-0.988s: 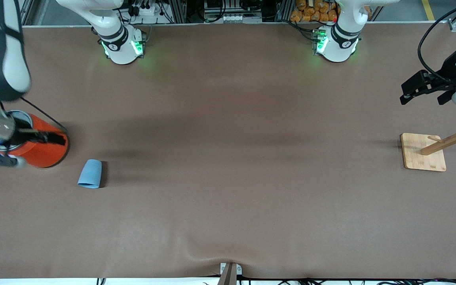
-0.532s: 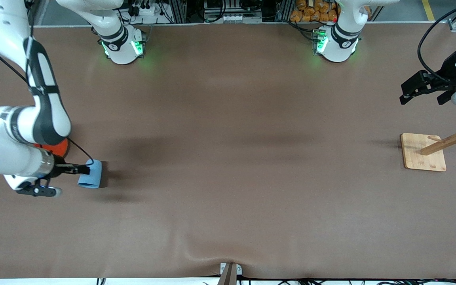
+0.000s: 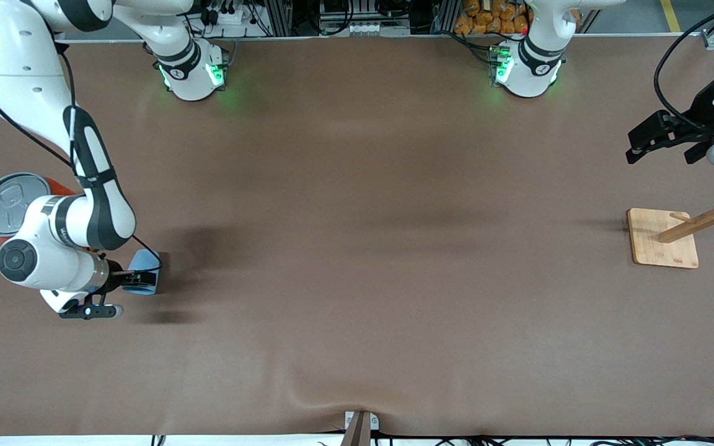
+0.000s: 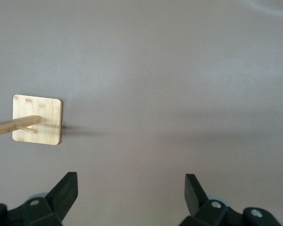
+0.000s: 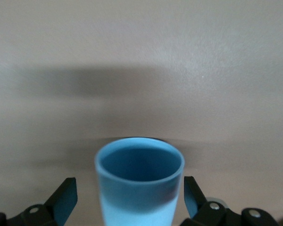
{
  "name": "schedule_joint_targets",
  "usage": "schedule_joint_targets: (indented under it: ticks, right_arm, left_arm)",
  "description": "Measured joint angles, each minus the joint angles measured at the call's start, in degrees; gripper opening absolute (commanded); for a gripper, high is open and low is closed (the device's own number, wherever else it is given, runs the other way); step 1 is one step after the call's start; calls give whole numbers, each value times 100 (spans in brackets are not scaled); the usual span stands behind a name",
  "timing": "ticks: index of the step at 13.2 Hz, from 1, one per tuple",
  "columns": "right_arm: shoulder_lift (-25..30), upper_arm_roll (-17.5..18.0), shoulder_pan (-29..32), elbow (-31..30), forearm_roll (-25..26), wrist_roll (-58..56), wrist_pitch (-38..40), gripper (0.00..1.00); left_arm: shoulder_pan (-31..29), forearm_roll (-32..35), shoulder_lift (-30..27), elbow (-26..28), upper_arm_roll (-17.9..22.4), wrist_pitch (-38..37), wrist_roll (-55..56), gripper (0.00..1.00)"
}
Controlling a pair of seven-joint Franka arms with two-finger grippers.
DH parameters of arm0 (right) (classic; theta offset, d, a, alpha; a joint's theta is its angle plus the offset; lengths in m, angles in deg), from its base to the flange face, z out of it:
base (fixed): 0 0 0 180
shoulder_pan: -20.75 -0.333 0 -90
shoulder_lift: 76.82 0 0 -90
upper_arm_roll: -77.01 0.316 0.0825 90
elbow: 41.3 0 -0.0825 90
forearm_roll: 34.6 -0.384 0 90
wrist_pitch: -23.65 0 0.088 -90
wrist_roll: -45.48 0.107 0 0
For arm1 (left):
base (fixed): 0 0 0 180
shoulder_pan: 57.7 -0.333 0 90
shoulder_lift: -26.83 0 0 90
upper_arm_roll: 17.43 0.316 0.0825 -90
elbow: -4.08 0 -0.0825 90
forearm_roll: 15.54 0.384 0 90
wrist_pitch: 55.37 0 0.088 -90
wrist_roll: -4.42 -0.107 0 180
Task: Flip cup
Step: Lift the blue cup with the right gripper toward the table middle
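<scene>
The cup (image 3: 146, 272), a small light blue tapered vessel, is located on the brown table (image 3: 357, 279) toward the right arm's end, nearer to the front camera than the red can (image 3: 59, 184). In the front view the cup is partly covered by the right gripper (image 3: 137, 279), which is positioned at the cup, low above the table surface. In the right wrist view the cup (image 5: 139, 186) is seen between the two dark fingers (image 5: 66, 197), its open rim turned toward the wrist camera; the fingers are spread wide, and a gap is visible between each finger and the cup wall, so no contact is made. The grey lid (image 3: 13, 203) of the red can is visible beside the right arm's wrist. The left gripper (image 3: 667, 139) is held in the air toward the left arm's end of the table, where that arm waits. In the left wrist view its fingers (image 4: 66, 188) are spread wide with nothing between them. The wooden stand (image 3: 664, 238), with a square base and slanted pegged post, is located on the table nearer to the front camera than the spot under the left gripper, and is also shown in the left wrist view (image 4: 37, 120).
</scene>
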Motion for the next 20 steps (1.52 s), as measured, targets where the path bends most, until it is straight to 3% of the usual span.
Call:
schedule_joint_targets:
  ticks: [3,5,7,11,15,18,20]
  right_arm:
    - [-183,-2,55,-27,0,-130,0,96]
    - [-224,9,54,-35,0,-193,0,57]
    - [-222,24,52,-30,0,-501,13,46]
    - [-97,126,41,65,-4,-2096,69,46]
    - [219,995,-107,247,-1,-3585,102,47]
    - [250,1220,-851,370,0,-4077,-166,48]
    - [217,1231,-1501,368,37,-4345,-555,56]
  left_arm:
    - [-1,0,1,0,3,-1,0,100]
    - [-5,0,2,0,5,-2,0,100]
    - [-10,0,4,0,9,-4,0,100]
    - [-13,0,13,1,11,-4,0,100]
    - [-14,0,24,0,13,-4,0,100]
    - [-14,0,26,0,13,-4,0,100]
    - [-14,0,27,0,14,-4,0,100]
